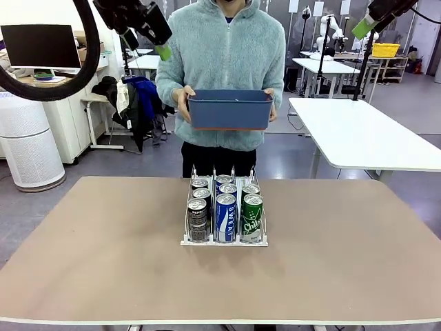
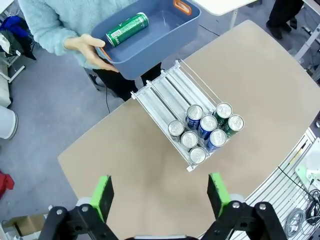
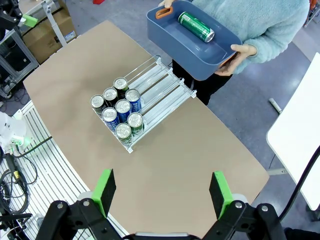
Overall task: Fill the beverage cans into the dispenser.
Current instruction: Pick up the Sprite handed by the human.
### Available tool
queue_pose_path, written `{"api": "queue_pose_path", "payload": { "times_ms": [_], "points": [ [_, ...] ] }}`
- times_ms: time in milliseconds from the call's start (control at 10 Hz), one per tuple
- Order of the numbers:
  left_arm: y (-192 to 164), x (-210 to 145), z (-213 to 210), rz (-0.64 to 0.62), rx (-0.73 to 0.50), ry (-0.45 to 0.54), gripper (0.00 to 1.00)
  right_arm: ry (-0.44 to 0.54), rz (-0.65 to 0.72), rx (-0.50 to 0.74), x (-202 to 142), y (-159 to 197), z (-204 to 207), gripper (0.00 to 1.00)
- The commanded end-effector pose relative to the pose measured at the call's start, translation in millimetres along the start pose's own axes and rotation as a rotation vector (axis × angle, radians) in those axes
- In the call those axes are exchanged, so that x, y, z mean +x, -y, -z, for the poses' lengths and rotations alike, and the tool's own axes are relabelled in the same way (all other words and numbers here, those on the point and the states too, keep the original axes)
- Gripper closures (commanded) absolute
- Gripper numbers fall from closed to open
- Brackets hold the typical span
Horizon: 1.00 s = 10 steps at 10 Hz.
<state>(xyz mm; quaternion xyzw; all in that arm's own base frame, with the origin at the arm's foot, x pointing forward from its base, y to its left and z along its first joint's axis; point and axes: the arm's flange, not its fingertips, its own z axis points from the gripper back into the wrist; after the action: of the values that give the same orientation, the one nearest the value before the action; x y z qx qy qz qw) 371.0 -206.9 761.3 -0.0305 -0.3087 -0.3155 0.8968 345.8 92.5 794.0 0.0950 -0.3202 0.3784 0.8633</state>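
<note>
- Both arms are parked high above the table (image 1: 103,241). My left gripper (image 2: 160,195) is spread wide with nothing between the pads. My right gripper (image 3: 162,192) is the same: wide and empty.
- The dispenser (image 2: 167,90) sits mid-table, toward the person's edge, with its low lip facing me.
- By my count from the wrist views, eight cans (image 2: 207,123) stand upright in it. There are three dark in the left lane, three blue in the middle and two green on the right.
- The cans are bunched against the front lip, touching one another within each lane.
- The rear of every lane is bare rail, so there is room behind each row.
- The person stands at the far side holding the bin (image 1: 229,114) in both hands (image 2: 87,47). It is off the table, above and just beyond the back of the dispenser.
- One green can (image 3: 196,26) lies on its side in the bin. I see nothing else in there, though the near wall may hide a strip of the floor.
- My read is that the job is nearly done. The green lane is one short of the others, and the can in the bin looks like the last to go in.
- Neither gripper is near that can. What remains is one pick or handover, then one placement in the right lane.
</note>
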Motion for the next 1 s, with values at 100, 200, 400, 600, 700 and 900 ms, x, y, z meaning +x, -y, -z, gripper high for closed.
{"api": "queue_pose_path", "payload": {
  "times_ms": [100,200,400,600,700,900],
  "points": [
    [1,-1,6,0.007,-0.002,0.005,0.0,0.001,0.008,0.001,0,-1,0,0.0],
    [1,-1,6,0.007,-0.002,0.005,0.0,0.001,0.008,0.001,0,-1,0,0.0],
    [1,-1,6,0.007,-0.002,0.005,0.0,0.001,0.008,0.001,0,-1,0,0.0],
    [2,2,4,0.005,-0.002,-0.004,0.0,0.001,0.008,0.001,0,-1,0,0.0],
    [-8,4,-7,-0.008,-0.043,0.029,0.0,0.001,0.008,0.001,0,-1,0,0.0],
    [-27,7,-27,0.012,-0.121,0.072,0.0,0.001,0.008,0.001,0,-1,0,0.0]
  ]
}}
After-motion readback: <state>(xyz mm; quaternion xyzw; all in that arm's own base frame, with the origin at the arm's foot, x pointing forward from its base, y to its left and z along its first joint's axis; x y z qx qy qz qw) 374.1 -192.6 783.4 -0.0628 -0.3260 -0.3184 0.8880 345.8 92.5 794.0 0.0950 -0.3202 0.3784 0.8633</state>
